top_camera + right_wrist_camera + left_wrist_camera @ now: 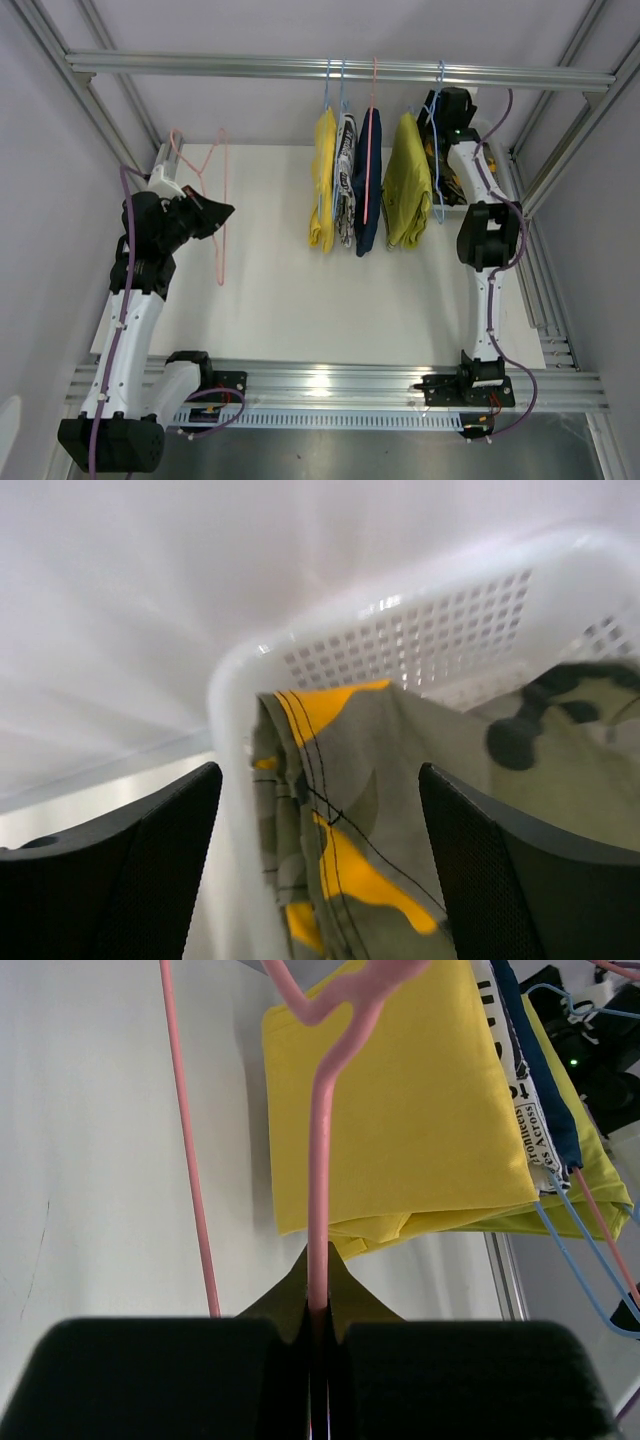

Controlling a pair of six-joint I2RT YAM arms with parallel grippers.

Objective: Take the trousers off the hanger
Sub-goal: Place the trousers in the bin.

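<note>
My left gripper [222,212] [320,1300] is shut on the wire of a bare pink hanger [221,250] [318,1160], held away from the rail at the left. On the rail hang yellow trousers [322,180] [400,1110], black-and-white print trousers [346,180] [520,1080], navy trousers [369,180] [545,1090] and mustard-olive trousers [407,185] [600,1160]. At the far right my right gripper [440,105] [320,775] stands open above camouflage trousers [400,810], which lie in a white perforated basket [400,650]. Its fingers do not touch the cloth.
An aluminium rail [340,68] crosses the back and carries blue and pink hangers [438,120]. Frame posts run down both sides. The white tabletop [300,300] lies below, with a metal rail [340,380] along its near edge.
</note>
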